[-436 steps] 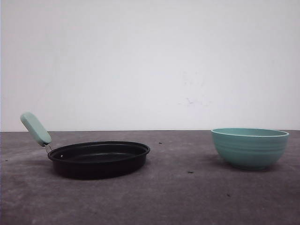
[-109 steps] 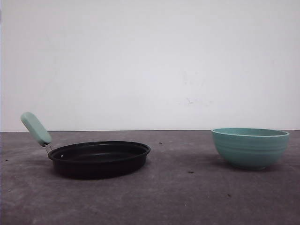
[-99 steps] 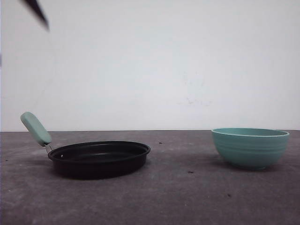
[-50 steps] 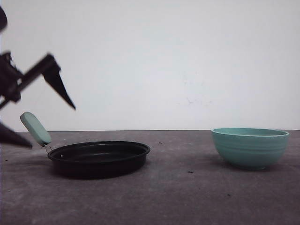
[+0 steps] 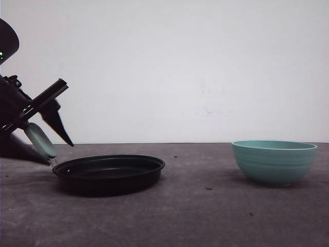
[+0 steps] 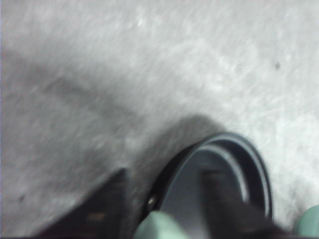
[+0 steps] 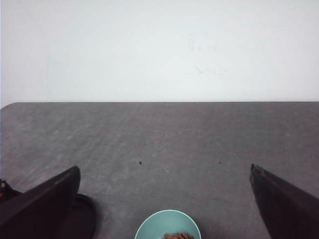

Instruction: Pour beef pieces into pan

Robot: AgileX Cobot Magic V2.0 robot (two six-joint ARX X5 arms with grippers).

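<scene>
My left gripper [image 5: 45, 139] straddles the pan [image 5: 109, 174] handle [image 5: 41, 141], jaws open, to steady it; right gripper [image 7: 164, 199], wide open, hovers above the bowl [image 7: 168, 225] of beef [image 7: 178, 236].

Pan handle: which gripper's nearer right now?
Left. The left gripper sits open around the pan handle, fingers either side. The right gripper is open, back over the teal bowl, across the table.

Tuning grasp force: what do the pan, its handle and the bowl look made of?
Pan: likely coated metal, matte black with thin rim. Handle: mint, smooth and rounded, probably silicone or plastic. Bowl: teal, ribbed, soft sheen; ceramic or melamine, can't tell which.
</scene>
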